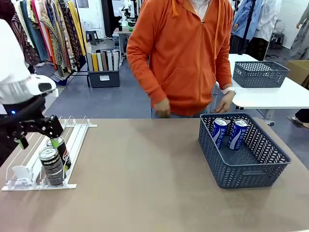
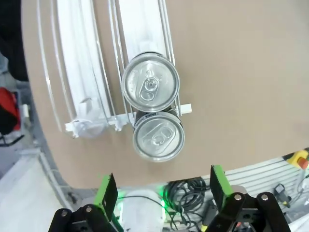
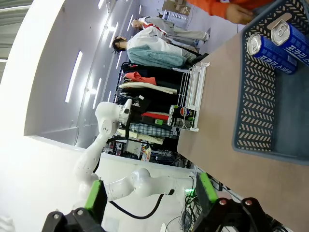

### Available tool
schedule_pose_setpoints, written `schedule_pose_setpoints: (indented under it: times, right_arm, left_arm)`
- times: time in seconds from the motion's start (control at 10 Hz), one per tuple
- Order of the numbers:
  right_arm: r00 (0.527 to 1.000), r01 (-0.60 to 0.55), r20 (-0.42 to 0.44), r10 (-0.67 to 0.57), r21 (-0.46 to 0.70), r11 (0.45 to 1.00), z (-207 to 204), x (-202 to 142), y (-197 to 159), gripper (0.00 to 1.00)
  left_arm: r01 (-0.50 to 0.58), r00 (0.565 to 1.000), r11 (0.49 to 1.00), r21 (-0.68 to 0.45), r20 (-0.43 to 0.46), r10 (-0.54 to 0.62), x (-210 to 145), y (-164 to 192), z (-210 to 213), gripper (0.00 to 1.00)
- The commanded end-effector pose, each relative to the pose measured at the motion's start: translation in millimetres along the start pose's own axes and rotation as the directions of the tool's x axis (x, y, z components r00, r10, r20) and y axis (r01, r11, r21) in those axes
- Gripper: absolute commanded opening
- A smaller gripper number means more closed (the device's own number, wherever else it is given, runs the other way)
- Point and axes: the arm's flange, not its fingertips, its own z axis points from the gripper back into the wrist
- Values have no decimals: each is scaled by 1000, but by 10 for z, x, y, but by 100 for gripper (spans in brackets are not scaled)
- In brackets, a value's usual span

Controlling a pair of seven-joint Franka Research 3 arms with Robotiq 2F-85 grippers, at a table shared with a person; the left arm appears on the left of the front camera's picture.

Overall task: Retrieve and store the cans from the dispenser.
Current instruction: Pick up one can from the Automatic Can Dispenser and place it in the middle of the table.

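As seen from the front, left gripper [image 1: 39,141] spread wide and empty over the dispenser [image 1: 77,130] at the left of the table [image 1: 145,174], two black cans [image 1: 53,166] upright at its low end, two blue cans [image 1: 219,131] leaning tops-up in the grey basket [image 1: 241,176] at right, a person's hand [image 1: 224,102] just behind it. From the left wrist, both black cans end-on, tops toward the camera. From the right wrist, right gripper [image 3: 149,195] wide, empty.

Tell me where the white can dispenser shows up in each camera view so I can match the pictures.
Front view: the dispenser lies at lower left, its lanes sloping toward the bottom-left corner.
Left wrist view: the dispenser is at upper left, its lanes running to the top edge.
Right wrist view: the dispenser is small, near the middle, left of the grey basket.
Shared landmark: the two black cans at its low end.
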Motion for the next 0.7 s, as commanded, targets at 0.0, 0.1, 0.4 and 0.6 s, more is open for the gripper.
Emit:
schedule_pose_setpoints:
  times: [0.0, 0.1, 0.4, 0.6]
  right_arm:
    - [1000, -4, 9, 4, 12, 1000, -6, 20, 35, 100]
    - [1000, -4, 9, 4, 12, 1000, -6, 20, 35, 100]
    - [1000, -4, 9, 4, 12, 1000, -6, 20, 35, 100]
    - [1000, -4, 9, 4, 12, 1000, -6, 20, 35, 100]
  left_arm:
    - [-31, 999, 999, 5, -29, 32, 87, -57, -259, 100]
    - [-48, 998, 999, 6, -44, 48, 147, -73, -410, 100]
    - [-89, 995, 996, 9, -39, 89, 238, 56, -654, 100]
    - [-92, 994, 996, 2, -56, 92, 247, 80, -735, 100]
